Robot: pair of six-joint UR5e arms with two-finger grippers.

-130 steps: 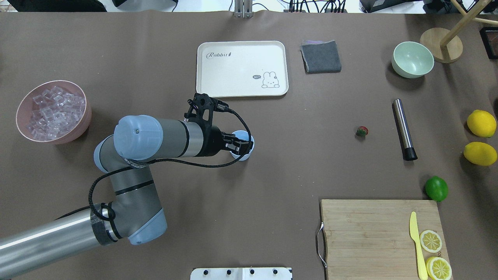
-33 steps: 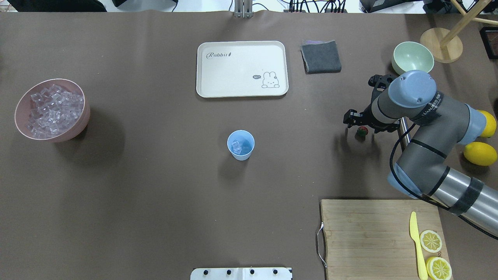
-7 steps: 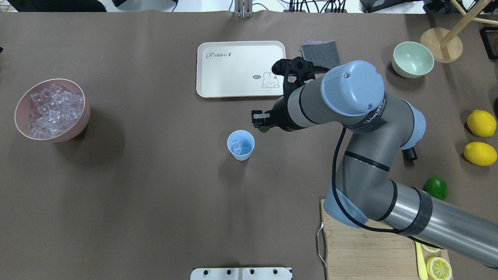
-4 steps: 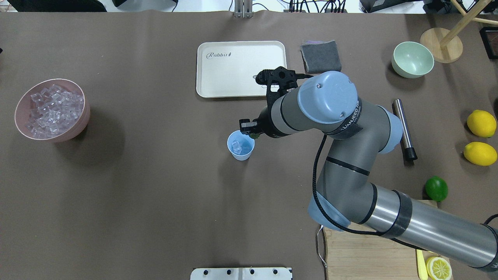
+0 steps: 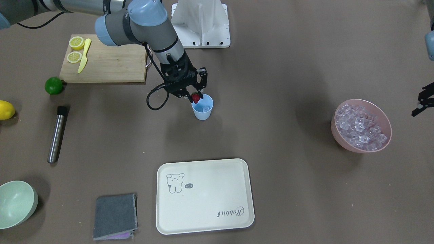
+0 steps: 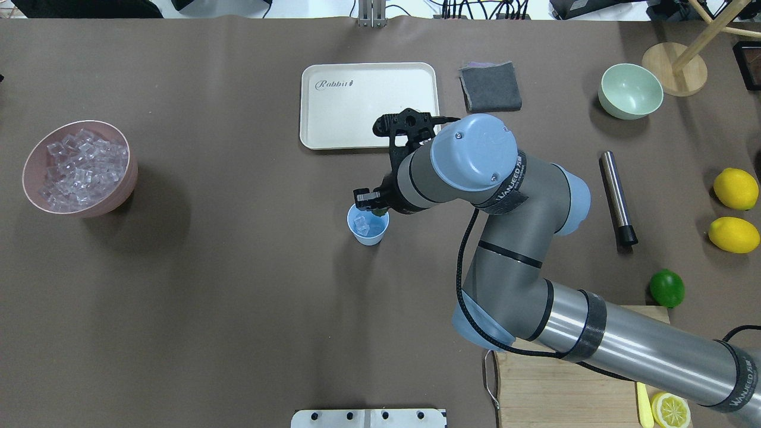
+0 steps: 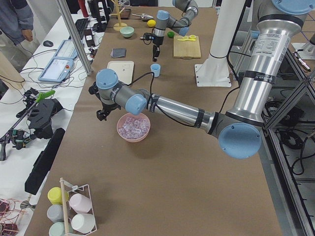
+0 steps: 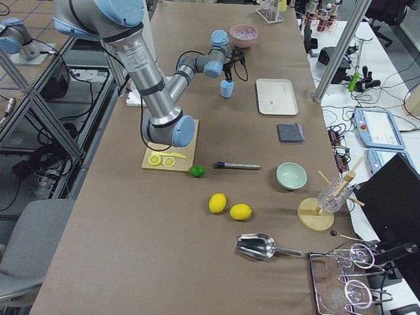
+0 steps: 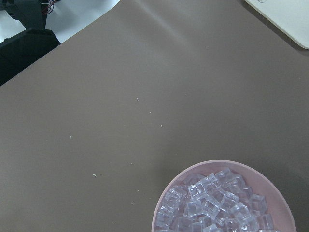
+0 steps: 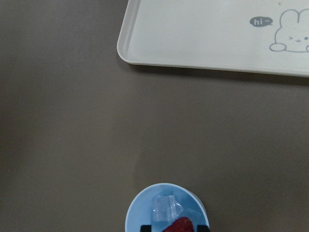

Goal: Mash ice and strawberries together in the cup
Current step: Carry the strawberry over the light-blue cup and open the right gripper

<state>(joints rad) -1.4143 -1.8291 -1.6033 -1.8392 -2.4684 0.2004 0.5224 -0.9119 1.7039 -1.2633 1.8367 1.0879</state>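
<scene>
A brown-covered worktop [image 6: 238,309] fills the view, with cables bunched along its far edge. On the left is one pink bowl [image 6: 131,181] heaped with ice [image 6: 80,169]. The left hand [image 5: 422,101] hangs near the bowl, and it is open. At mid-worktop stands one cup [image 6: 371,236] holding a single ice cube. The right hand [image 5: 196,96] pinches the strawberry [image 5: 195,98] at the cup's rim, over the opening. Behind the cup is one cream tray [image 6: 357,107], and further right are one grey cloth [image 6: 490,86], one pale green bowl [image 6: 630,92], one steel cylinder [image 6: 616,196], two lemons [image 6: 736,188] and one lime [image 6: 666,288]. One board [image 5: 108,64] carries two lemon halves [image 5: 76,42] and a yellow knife [image 5: 83,61].
</scene>
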